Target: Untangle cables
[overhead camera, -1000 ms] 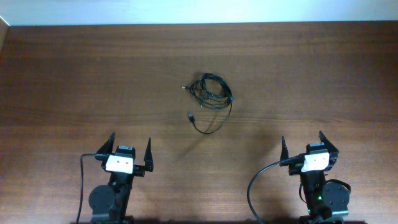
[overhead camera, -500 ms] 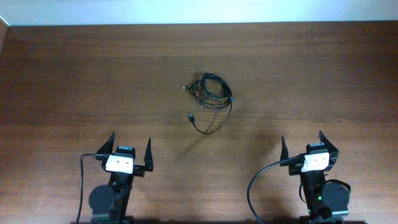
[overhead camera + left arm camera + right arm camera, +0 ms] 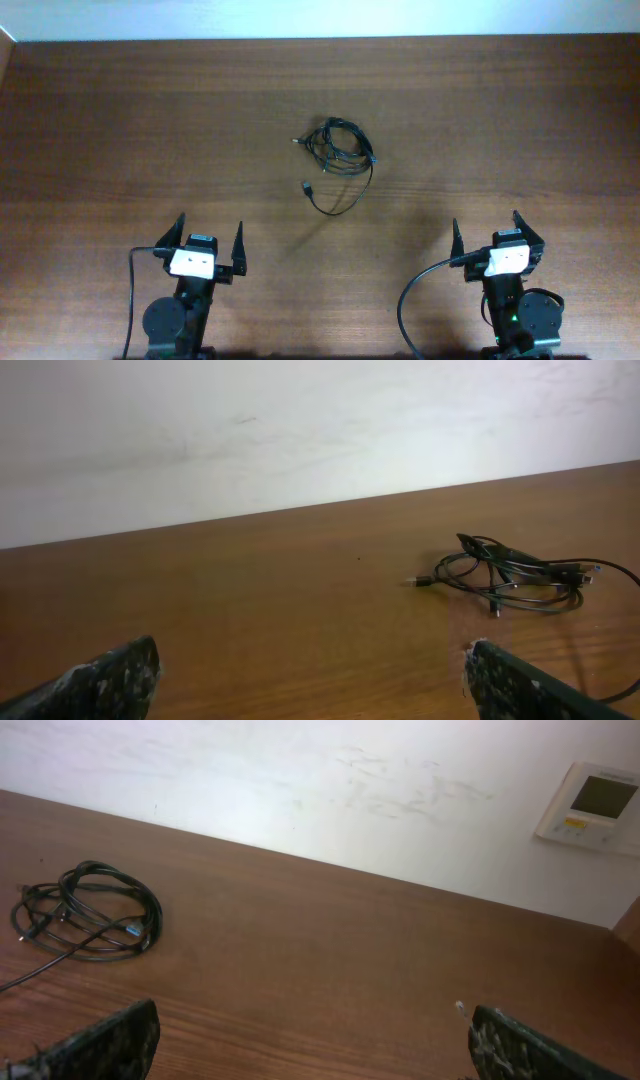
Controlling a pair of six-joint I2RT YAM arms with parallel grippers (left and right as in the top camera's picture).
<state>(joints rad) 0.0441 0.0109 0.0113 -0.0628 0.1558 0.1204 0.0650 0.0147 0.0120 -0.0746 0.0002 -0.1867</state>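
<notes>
- The cables point(image 3: 338, 150) lie in one tangled, loosely coiled bunch on the wooden table point(image 3: 120, 120), with nothing touching them.
- One strand loops out of the bunch toward the arms and ends in a small plug point(image 3: 306, 185); another plug sticks out on the bunch's left.
- The left gripper point(image 3: 210, 240) is well short of the cables, nearer the robot and to their left, with its fingers spread wide and nothing between them.
- The right gripper point(image 3: 487, 233) is equally far back, to the cables' right, fingers likewise wide apart and empty.
- Beyond the cables stands a pale wall point(image 3: 300, 430) carrying a small white control panel point(image 3: 593, 802).
</notes>
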